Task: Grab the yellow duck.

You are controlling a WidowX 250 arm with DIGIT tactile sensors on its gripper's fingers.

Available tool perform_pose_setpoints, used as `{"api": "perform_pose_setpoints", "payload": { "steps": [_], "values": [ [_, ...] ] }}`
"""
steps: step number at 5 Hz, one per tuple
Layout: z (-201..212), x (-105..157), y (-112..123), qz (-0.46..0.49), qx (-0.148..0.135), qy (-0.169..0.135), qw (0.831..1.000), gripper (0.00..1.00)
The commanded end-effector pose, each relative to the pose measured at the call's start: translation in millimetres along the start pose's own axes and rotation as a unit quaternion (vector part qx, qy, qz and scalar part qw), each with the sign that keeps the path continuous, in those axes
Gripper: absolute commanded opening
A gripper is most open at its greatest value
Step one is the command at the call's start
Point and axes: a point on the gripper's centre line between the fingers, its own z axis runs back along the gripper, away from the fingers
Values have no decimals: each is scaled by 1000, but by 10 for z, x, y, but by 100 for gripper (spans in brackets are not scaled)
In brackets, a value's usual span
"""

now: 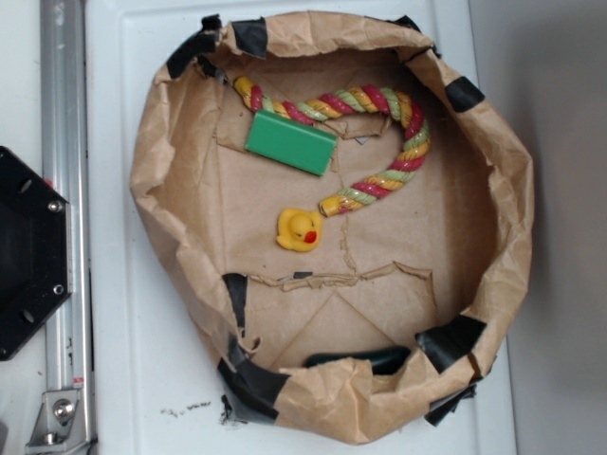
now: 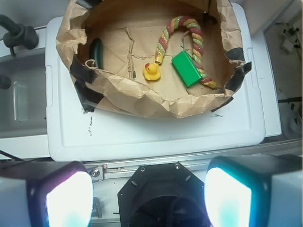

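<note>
- Nearest you in the wrist view, the gripper (image 2: 147, 198) hangs released, its two pads (image 2: 68, 198) wide apart, well short of the bag.
- One white tray (image 2: 156, 135) carries one paper bag (image 2: 142, 97) with taped rim.
- Inside: one duck (image 2: 151, 72) mid-floor, free; one green block (image 2: 188, 69) beside it; one dark object (image 2: 96, 51) at the left wall.
- Farthest, one rope (image 2: 182, 40) curving around the block.

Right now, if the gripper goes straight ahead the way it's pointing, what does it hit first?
Probably the black base seen between the gripper fingers, though depth is unclear. The duck sits well off that line, inside the paper bag.
</note>
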Motion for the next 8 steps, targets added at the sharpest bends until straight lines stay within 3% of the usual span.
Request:
{"api": "perform_pose_setpoints", "payload": {
  "steps": [1,2,3,4,5,6,8],
  "values": [
    [0,0,0,0,0,0,1000,100],
    [-20,486,-13,91,-46,-21,995,100],
    [-281,953,-32,147,-74,-33,986,100],
    [-829,1223,-22,186,-41,-28,981,100],
    [-1334,1164,90,217,-35,-15,975,100],
    [-1817,1075,259,206,4,18,978,100],
    [-1817,1075,259,206,4,18,978,100]
  ]
}}
